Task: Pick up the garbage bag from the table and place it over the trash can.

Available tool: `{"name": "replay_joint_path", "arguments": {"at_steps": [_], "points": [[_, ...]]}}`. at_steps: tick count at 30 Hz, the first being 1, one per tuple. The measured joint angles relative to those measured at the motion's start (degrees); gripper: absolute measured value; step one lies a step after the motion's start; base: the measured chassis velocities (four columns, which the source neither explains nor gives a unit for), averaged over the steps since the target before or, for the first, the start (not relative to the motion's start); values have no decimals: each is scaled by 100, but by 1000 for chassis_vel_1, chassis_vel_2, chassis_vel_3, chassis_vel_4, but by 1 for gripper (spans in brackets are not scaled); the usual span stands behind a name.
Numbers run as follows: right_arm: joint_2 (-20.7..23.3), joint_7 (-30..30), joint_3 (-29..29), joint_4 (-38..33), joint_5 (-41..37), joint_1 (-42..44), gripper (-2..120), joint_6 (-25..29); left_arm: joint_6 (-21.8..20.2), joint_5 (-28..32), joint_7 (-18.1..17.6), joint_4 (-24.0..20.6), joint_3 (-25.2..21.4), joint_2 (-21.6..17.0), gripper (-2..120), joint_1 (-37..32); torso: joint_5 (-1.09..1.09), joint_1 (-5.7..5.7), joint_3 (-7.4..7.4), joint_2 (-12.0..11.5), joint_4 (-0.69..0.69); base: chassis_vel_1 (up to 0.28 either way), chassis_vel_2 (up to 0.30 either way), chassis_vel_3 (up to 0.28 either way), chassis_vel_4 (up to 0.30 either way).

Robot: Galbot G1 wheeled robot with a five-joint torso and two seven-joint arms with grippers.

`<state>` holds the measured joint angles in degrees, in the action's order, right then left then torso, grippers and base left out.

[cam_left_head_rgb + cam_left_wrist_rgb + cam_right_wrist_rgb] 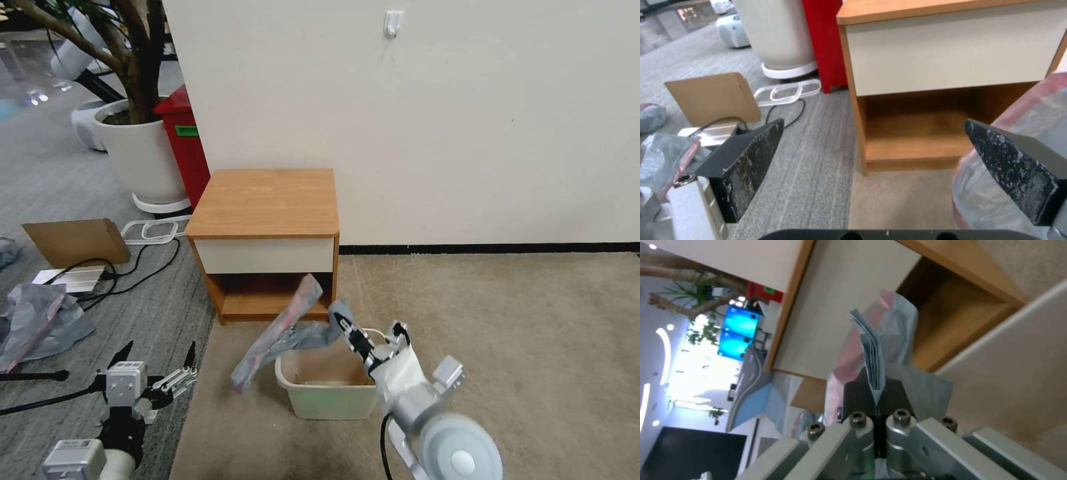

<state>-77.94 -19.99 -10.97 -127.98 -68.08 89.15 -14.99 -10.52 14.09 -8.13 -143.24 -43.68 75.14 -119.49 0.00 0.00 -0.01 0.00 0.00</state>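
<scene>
The right gripper (345, 327) is pinched tight on one end of the garbage bag (283, 333) and holds it just above the trash can (325, 385), in front of the table (267, 200). The bag's long side slants up toward the table and down past the can's left rim. The can looks empty inside, I think. The left gripper (157, 363) waits wide open, low at the left, holding nothing.
</scene>
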Motion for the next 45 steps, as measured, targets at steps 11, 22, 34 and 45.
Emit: {"name": "replay_joint_path", "arguments": {"at_steps": [11, 22, 34, 45], "points": [[137, 22, -279, 190, 33, 192, 14, 19, -3, -1, 0, 0, 14, -6, 100, 6, 0, 0, 0, 0, 0, 0, 0, 0, 0], [313, -144, -423, -5, 24, 364, 50, 7, -25, -9, 10, 0, 86, 3, 100, 67, 0, 0, 1, 0, 0, 0, 0, 0, 0], [304, -178, -500, -234, 292, 468, 96, 29, -351, 181, 150, 125, 514, -603, 100, 541, -1, 0, 1, 0, 1, 0, 0, 0, 0], [168, -175, -611, -42, 611, 498, 100, 27, -1419, 858, -407, 728, 2012, -1699, 100, 2462, 0, 0, 2, 0, -1, 0, 0, 0, 0]]}}
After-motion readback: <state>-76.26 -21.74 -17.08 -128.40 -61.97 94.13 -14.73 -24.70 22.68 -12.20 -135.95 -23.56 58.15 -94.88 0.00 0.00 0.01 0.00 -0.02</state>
